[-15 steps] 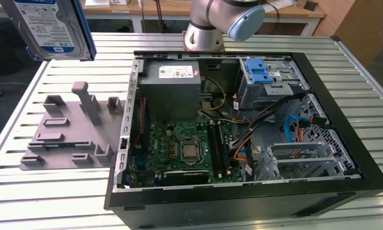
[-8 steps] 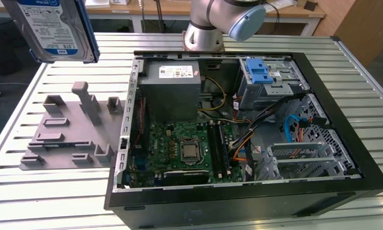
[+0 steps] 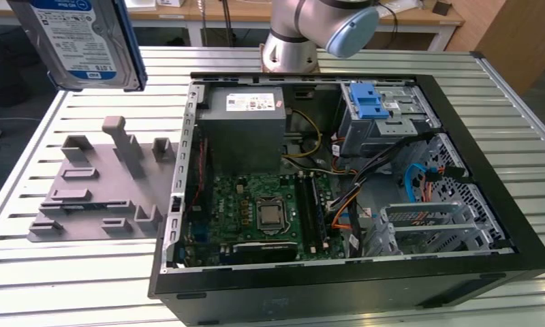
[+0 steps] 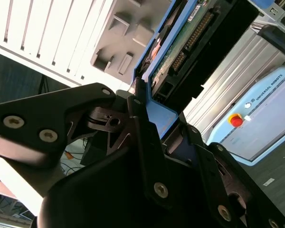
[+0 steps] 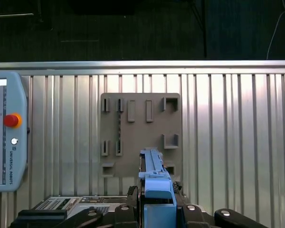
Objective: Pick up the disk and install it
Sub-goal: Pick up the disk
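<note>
Over ribbed table [image 3: 518,136]: flat silver disk [image 3: 77,41] w/ blue rails [image 3: 138,54], in tool [image 5: 159,209]

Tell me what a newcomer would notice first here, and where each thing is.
The disk hangs high at the exterior view's upper left, clamped in the gripper. Beneath it a grey fixture plate lies on the slatted table, beside the open computer case with its circuit board bare. In the first wrist view a pendant with a red button lies on the table too.
</note>
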Controlling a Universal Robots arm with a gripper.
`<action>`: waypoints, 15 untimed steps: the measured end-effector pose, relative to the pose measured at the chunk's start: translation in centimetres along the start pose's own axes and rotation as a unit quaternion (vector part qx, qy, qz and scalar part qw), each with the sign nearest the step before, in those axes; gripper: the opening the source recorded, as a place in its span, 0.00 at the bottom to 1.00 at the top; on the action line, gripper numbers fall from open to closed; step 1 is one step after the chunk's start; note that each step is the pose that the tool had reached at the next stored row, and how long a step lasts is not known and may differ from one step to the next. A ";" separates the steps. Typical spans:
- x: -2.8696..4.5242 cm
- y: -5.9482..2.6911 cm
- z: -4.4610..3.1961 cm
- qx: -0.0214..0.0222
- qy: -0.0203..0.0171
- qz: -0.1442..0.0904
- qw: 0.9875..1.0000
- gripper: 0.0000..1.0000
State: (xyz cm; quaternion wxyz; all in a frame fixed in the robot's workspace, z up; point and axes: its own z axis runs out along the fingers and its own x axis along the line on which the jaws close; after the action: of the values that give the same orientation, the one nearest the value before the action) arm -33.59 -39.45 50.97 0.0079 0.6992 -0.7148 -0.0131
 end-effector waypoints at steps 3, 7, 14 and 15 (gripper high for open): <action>0.06 -0.29 -0.01 0.000 0.000 0.000 1.000 0.36; 0.29 -0.95 -0.03 0.000 0.000 0.000 1.000 0.36; 0.76 -2.39 -0.08 -0.001 0.000 0.000 1.000 0.36; 0.85 -2.49 -0.08 -0.001 0.000 0.000 1.000 0.36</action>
State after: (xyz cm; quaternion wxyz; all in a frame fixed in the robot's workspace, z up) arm -31.12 -40.35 50.98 0.0086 0.6993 -0.7146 -0.0137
